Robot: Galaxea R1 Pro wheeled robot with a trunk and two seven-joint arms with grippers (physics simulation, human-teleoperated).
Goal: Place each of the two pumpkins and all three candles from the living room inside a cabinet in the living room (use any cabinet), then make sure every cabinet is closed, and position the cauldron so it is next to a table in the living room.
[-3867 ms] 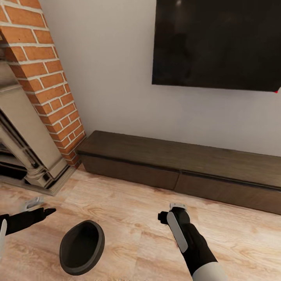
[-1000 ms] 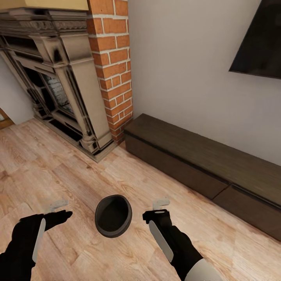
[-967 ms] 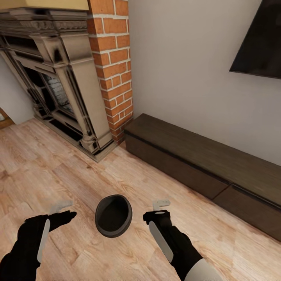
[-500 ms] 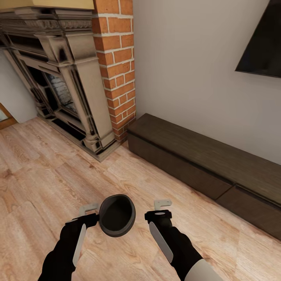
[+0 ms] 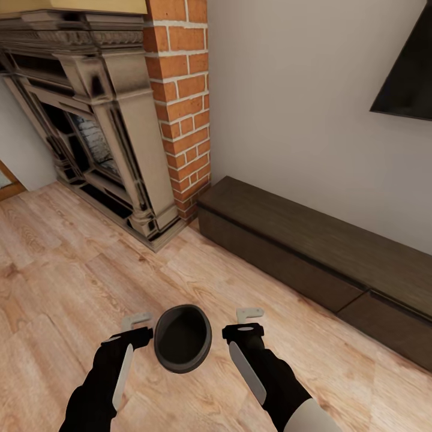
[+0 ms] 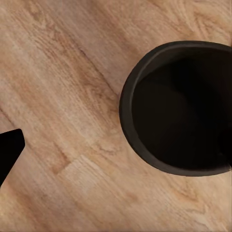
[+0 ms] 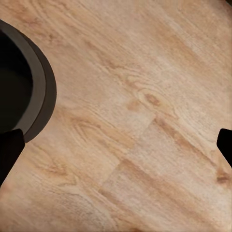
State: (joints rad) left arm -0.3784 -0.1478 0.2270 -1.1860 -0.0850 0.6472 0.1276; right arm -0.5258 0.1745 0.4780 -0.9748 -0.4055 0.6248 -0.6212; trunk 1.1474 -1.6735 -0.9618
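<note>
The cauldron, a dark round pot with its mouth facing up, sits on the wooden floor between my two grippers. My left gripper is open right beside the pot's left rim. In the left wrist view one black fingertip shows over the floor, and the cauldron lies across from it. My right gripper stands open a little to the pot's right, with bare floor between its fingertips and the cauldron rim at the side. The long low dark-brown cabinet runs along the wall, drawers shut.
A brick column and an ornate fireplace stand at the back left. A dark screen hangs on the wall above the cabinet. Pale wood floor stretches open to the left and front.
My left arm has swung in from the left until its gripper is beside the cauldron's rim. The view has turned well to the left. The right arm has moved a little too.
</note>
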